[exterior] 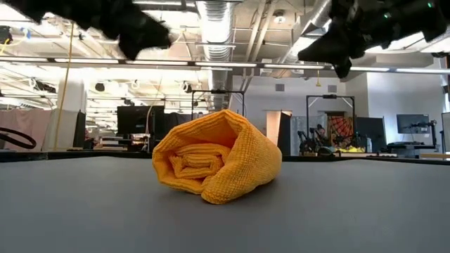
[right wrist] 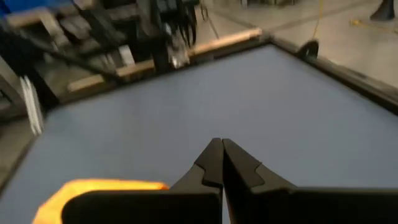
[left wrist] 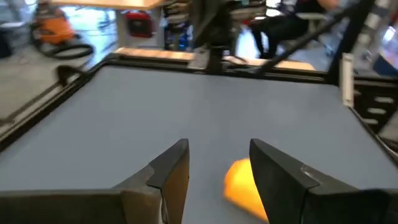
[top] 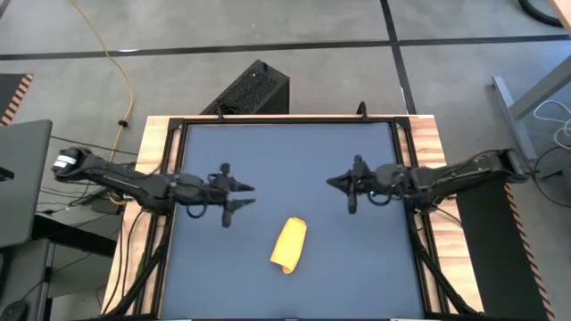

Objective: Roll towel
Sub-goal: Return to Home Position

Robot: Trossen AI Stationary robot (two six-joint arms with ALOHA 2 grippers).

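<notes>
the towel (top: 289, 244) lies rolled on the dark blue worktop (top: 294, 152), about midway between the left and right edges and closer to the edge where the low camera sits than to the far edge. its long axis runs roughly from that near edge toward the far one, tilted a little. one spiral end faces the low camera, and the outer flap sits loosely over it.

the left pincer (top: 247, 196) hangs above the worktop on the left-edge side of the roll, fingers (left wrist: 168, 171) spread apart and holding nothing. the right pincer (top: 334, 183) hangs opposite on the right-edge side, its fingers pressed together and empty. both point inward at each other, and the towel sits between them but offset toward the near edge, touching neither. the left looks a shade nearer.

judged from this, the roll is made, and pulling each arm back toward its own edge should clear the roll without brushing it.

the surface is flat and matte, framed in black rail and wood. beyond it are concrete floor, a yellow cable (top: 114, 55) and an open workshop with ceiling ducts.
</notes>
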